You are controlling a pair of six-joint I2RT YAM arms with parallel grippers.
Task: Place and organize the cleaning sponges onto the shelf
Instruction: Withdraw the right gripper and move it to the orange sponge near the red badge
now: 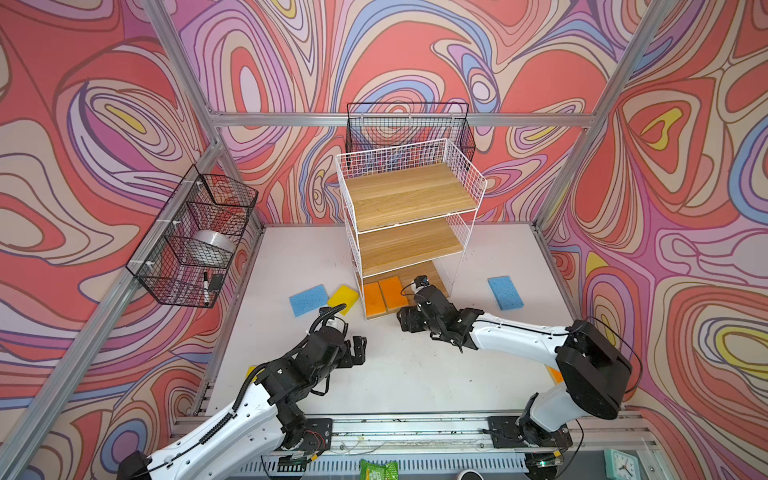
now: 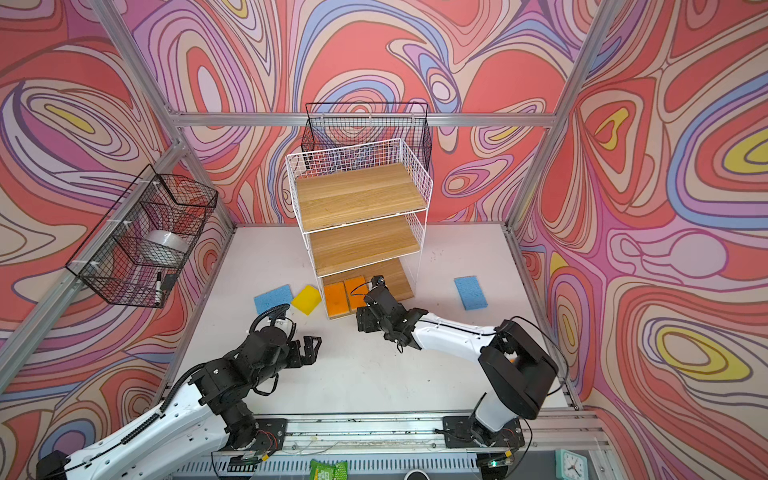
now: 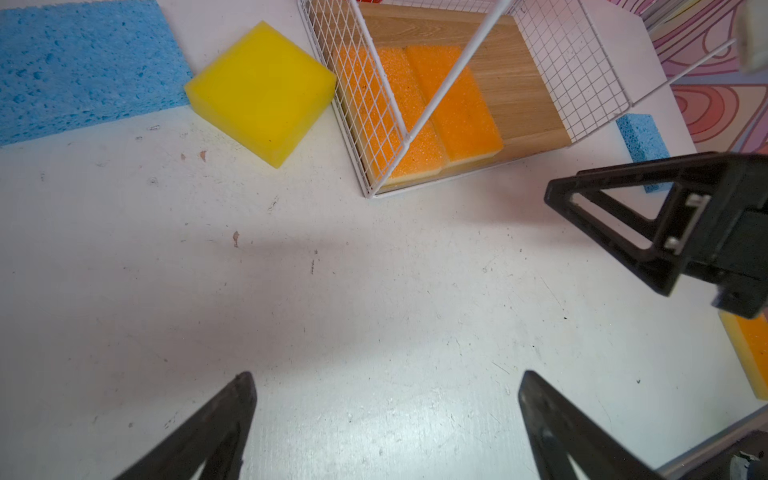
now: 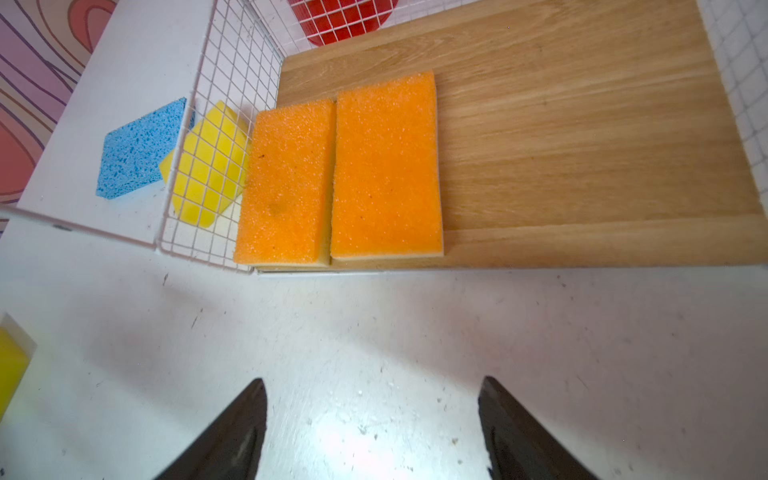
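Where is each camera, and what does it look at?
Top views: high up, looking down at the shelf, table, left arm and right arm.
Left wrist: on the left arm, facing the yellow sponge; its fingers show.
Right wrist: on the right arm, facing two orange sponges; its fingers show.
Both wrist views share those sponges.

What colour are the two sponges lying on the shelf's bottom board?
Orange sponges, pale cream underneath; clearest in the right wrist view.
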